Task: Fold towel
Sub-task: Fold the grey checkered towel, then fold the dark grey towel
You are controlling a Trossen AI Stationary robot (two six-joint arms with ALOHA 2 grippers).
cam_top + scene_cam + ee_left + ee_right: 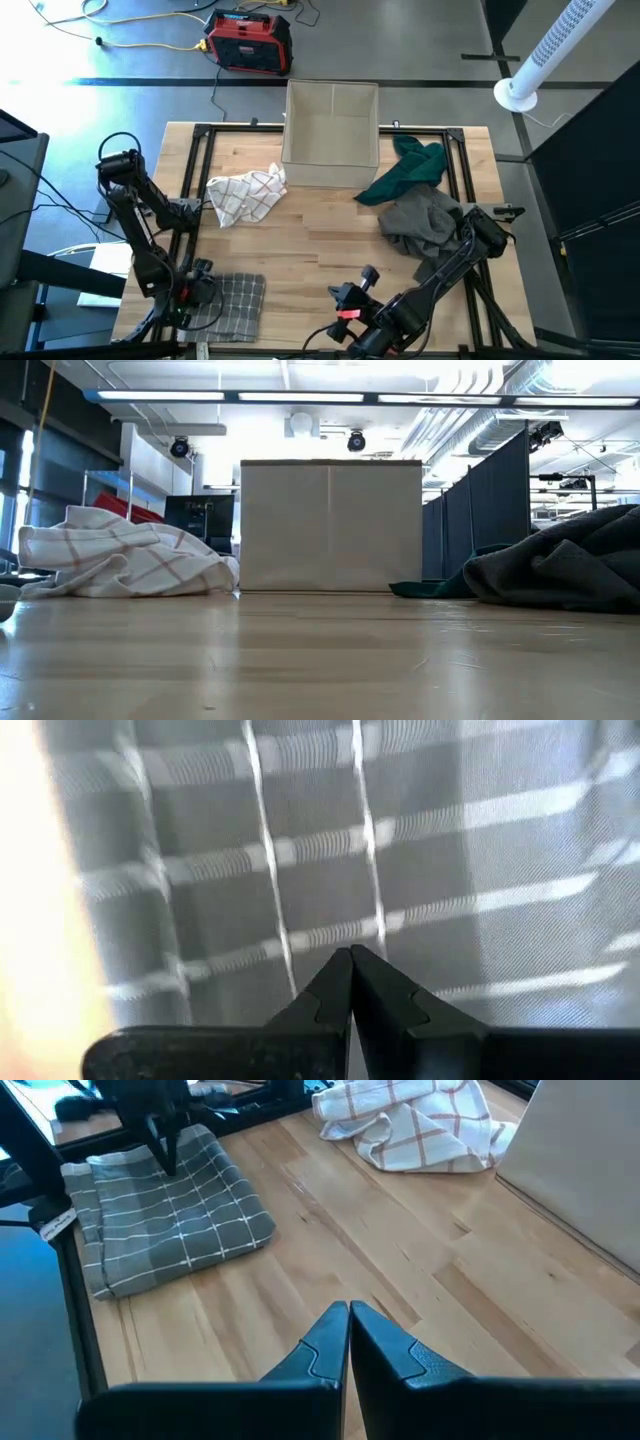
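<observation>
1. Nearest me, at the table's front left corner, lies the grey checked towel (232, 302), folded into a neat stack; I judge this fold about done.
2. Directly over that stack I have the left gripper (350, 982), fingers pressed together with nothing between them. It sits so close to the cloth that any sideways drift could drag the top layer and undo the fold.
3. Front centre, the right gripper (348, 1342) hovers above bare wood, fingers together and empty too.
4. Farther back on the left sits the crumpled white towel with red checks (247, 194). I judge it the likely next piece; its bunched folds hide the corners, so a blind pinch might catch two layers.
5. Back right, the dark grey cloth (425, 221) rests near my right arm's elbow and could snag it; the green cloth (408, 168) lies just beyond.
6. Farthest stands the beige box (331, 132).
</observation>
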